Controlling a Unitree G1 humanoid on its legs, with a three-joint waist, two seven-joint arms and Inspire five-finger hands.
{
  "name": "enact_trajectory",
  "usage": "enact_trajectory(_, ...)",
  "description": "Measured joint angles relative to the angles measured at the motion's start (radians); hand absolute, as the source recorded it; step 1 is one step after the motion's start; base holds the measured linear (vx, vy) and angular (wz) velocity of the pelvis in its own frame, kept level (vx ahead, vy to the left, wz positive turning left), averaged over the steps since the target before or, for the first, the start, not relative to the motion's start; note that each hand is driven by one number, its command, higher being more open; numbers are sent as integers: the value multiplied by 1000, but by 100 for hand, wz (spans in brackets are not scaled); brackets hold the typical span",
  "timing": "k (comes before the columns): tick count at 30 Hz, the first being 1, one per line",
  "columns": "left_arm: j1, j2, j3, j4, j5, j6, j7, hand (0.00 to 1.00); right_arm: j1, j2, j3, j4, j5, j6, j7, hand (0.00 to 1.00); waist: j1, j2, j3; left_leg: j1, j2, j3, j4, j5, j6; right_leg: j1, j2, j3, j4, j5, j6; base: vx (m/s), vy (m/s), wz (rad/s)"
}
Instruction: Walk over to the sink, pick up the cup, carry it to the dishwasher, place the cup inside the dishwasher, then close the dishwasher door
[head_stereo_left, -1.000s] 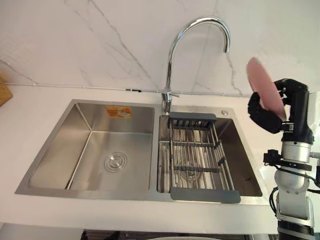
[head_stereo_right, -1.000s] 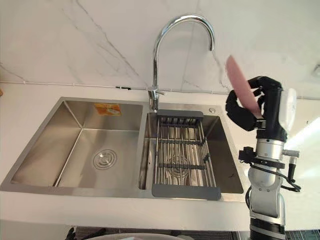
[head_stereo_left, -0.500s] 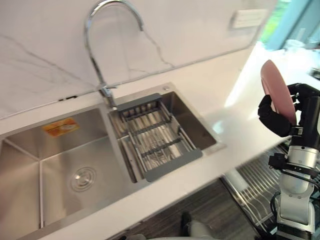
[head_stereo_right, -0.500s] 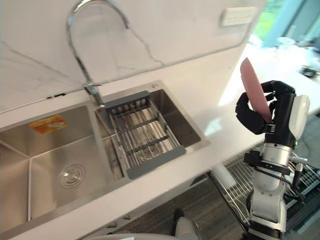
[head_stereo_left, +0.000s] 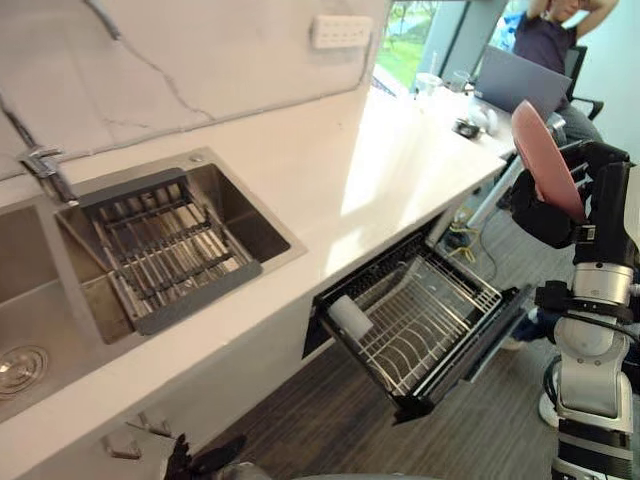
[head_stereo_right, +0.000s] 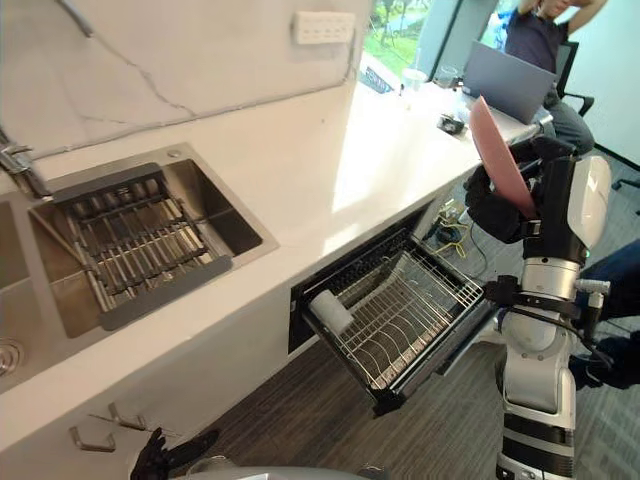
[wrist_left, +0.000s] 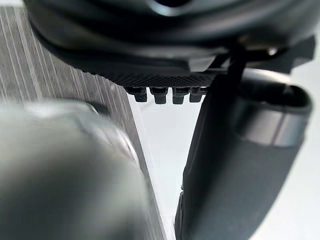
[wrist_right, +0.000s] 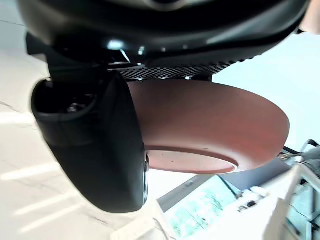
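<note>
Plate, pink, stands on edge at 3 o'clock, right hand curled round it; pulled-out dishwasher rack sits at 5 o'clock. Left hand, at 7 o'clock, is open and empty.

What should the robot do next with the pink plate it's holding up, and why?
Probably lower the right hand toward the pulled-out dishwasher rack. That hand grips the pink plate on edge, high up and off to one side of the rack. The rack stands open with free wire slots next to a white item, so bringing the plate down over it looks like the sensible step.
</note>
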Motion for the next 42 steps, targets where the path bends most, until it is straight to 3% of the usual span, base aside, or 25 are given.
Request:
enact_trajectory(3, 10, -33, 36, 10, 38, -9, 19, 100, 54, 11, -12, 58, -11, 3, 54, 0, -7, 27, -8, 36, -20, 13, -61, 46, 3, 21, 7, -1, -33, 12, 19, -14, -33, -1)
enact_trajectory(6, 22, -34, 34, 28, 83, -22, 29, 100, 76, 41, -12, 102, -53, 1, 71, 0, -17, 39, -14, 52, -45, 11, -79, 47, 3, 58, -3, -11, -91, 45, 36, -37, 27, 8)
enact_trajectory(9, 28, -28, 34, 49, 107, -31, 32, 100, 81, 75, -11, 153, -89, -2, 71, 0, -19, 40, -14, 48, -71, 12, -92, 48, 1, 67, -14, -12, -145, 86, 45, -46, 54, 0)
enact_trajectory(13, 41, -21, 15, 50, 137, -31, 29, 100, 84, 88, -3, 235, -144, -3, 65, 0, -18, 41, -12, 14, -106, 8, -104, 55, 11, 13, -55, -12, -108, 85, 54, -41, 61, 6)
enact_trajectory(15, 21, -18, 13, 47, 144, -32, 25, 100, 61, 88, 6, 280, -165, -2, 50, 0, -18, 41, 16, -32, -124, 4, -106, 68, 24, -58, -88, -12, -40, 72, 53, -60, 46, 8)
enact_trajectory(17, -21, 2, -24, 42, 155, -40, 25, 100, -5, 86, 25, 341, -194, 10, 4, 0, -20, 37, 90, -99, -153, -9, -115, 96, 41, -152, -132, -15, 34, 61, 47, -138, 49, 17)
enact_trajectory(24, -134, 46, -120, -14, 55, -83, 24, 100, -284, 19, 98, 446, -204, 59, -149, 0, -9, 41, 298, -255, -194, -40, -175, 190, 73, -349, -177, -13, 113, 75, 25, -145, 11, 18)
enact_trajectory(26, -149, 47, -144, -38, 24, -87, 24, 100, -353, -32, 113, 490, -205, 76, -176, 0, 2, 55, 335, -291, -202, -46, -189, 208, 81, -387, -182, -14, 113, 85, 21, -67, 12, 12)
enact_trajectory(35, -196, 30, -246, -70, -54, -81, 21, 100, -630, -260, 221, 685, -201, 173, -215, 0, 19, 147, 392, -420, -233, -64, -195, 226, 99, -494, -202, -20, 82, 127, 21, -10, 11, 9)
enact_trajectory(36, -202, 28, -262, -76, -68, -79, 20, 100, -651, -275, 233, 706, -201, 184, -215, 100, 22, 155, 395, -427, -235, -66, -194, 226, 99, -497, -203, -21, 76, 131, 21, 22, -7, 4)
enact_trajectory(38, -214, 26, -290, -85, -84, -80, 20, 100, -685, -296, 253, 728, -200, 223, -241, 100, 29, 168, 401, -438, -240, -73, -194, 226, 99, -506, -206, -21, 72, 134, 21, 29, -11, 3)
enact_trajectory(42, -217, 26, -312, -86, -104, -80, 14, 100, -708, -321, 262, 752, -178, 237, -239, 100, 33, 176, 402, -440, -243, -79, -194, 226, 100, -507, -208, -21, 71, 134, 21, 17, -11, 1)
